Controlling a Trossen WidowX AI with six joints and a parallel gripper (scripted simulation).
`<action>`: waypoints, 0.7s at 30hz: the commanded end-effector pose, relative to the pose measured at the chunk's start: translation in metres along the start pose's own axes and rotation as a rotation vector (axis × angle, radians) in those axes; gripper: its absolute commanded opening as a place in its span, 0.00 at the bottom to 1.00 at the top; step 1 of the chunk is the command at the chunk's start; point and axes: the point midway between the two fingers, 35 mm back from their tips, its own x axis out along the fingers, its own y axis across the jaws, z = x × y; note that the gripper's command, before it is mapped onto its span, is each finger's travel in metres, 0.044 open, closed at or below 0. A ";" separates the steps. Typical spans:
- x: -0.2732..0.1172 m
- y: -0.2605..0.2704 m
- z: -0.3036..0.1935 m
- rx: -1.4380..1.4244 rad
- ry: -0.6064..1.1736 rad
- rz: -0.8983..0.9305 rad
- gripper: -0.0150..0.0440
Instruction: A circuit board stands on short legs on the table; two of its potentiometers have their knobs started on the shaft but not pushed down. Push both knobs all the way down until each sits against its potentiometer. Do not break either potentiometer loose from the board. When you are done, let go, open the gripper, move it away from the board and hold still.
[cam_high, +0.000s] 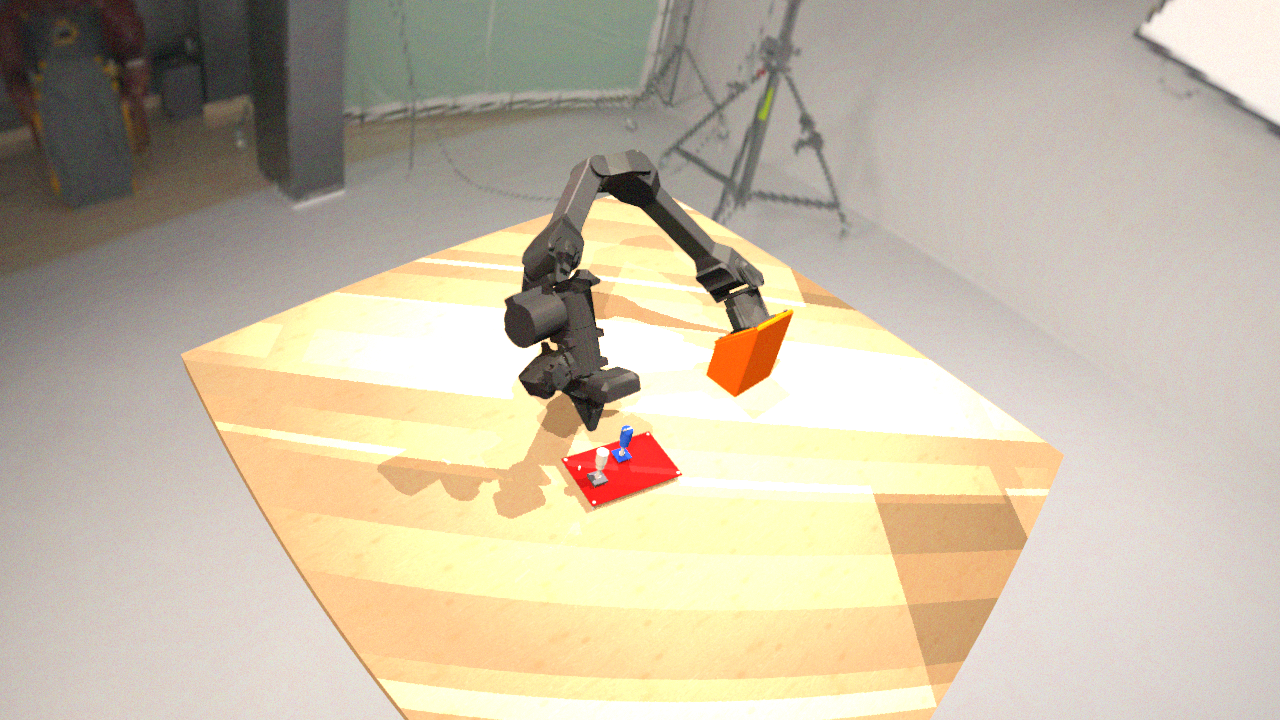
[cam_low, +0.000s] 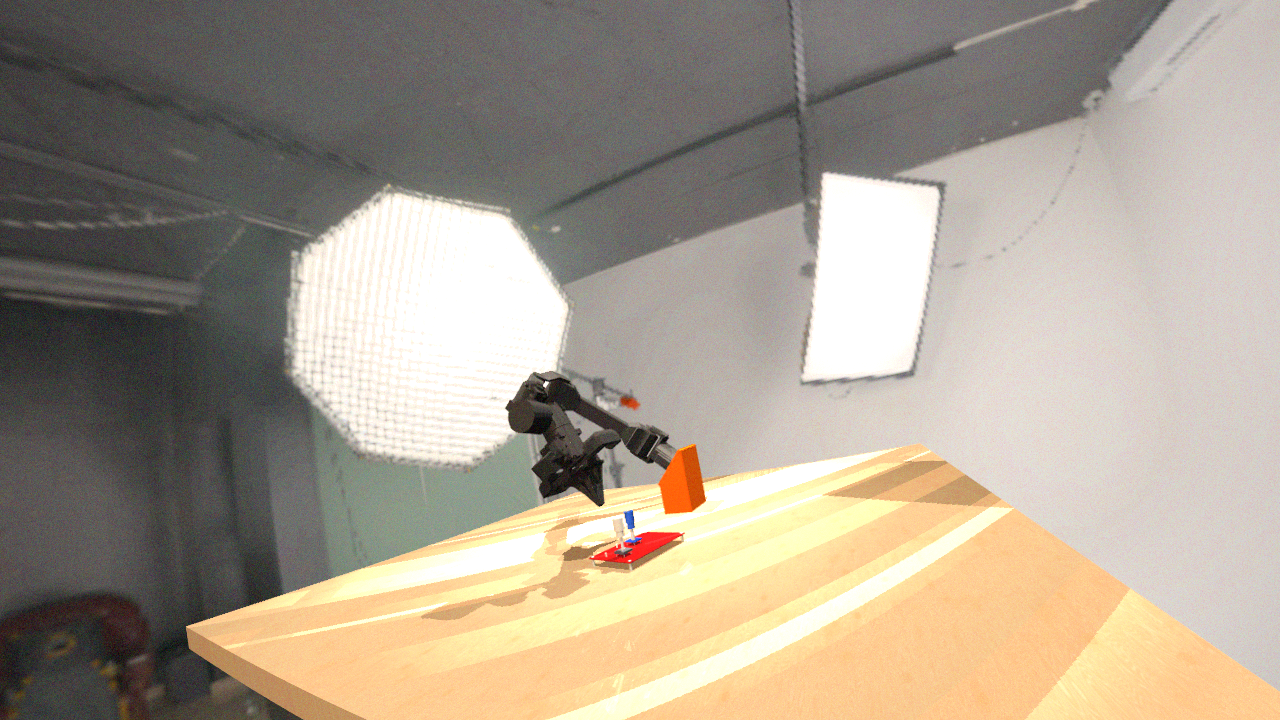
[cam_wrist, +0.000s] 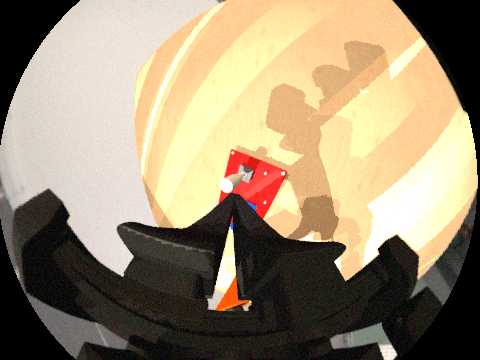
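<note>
The red circuit board (cam_high: 640, 474) (cam_low: 657, 542) (cam_wrist: 270, 187) stands on short legs on the table. A white knob (cam_high: 601, 454) (cam_low: 617, 525) (cam_wrist: 227, 185) sits high on its shaft above a grey potentiometer (cam_high: 597, 479) (cam_wrist: 246, 173). A blue knob (cam_high: 625, 437) (cam_low: 629, 519) sits high above a blue potentiometer (cam_high: 622, 455); in the wrist view the fingers mostly hide it. My gripper (cam_high: 591, 427) (cam_low: 600, 503) (cam_wrist: 234, 197) is shut and empty, pointing down above and beside the board, on the blue knob's side. It touches neither knob.
The orange block (cam_high: 747, 358) (cam_low: 682, 483) at the arm's base stands behind the board, to its right in the top view. The arm arches over the wooden table (cam_high: 716, 626) (cam_low: 805, 644). The arm's shadow falls to the left of the board in the top view.
</note>
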 end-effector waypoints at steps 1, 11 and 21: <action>0.002 0.009 -0.021 -0.071 0.041 -0.110 0.25; -0.004 0.022 -0.059 -0.262 0.078 -0.371 0.25; -0.009 0.026 -0.069 -0.334 0.074 -0.464 0.25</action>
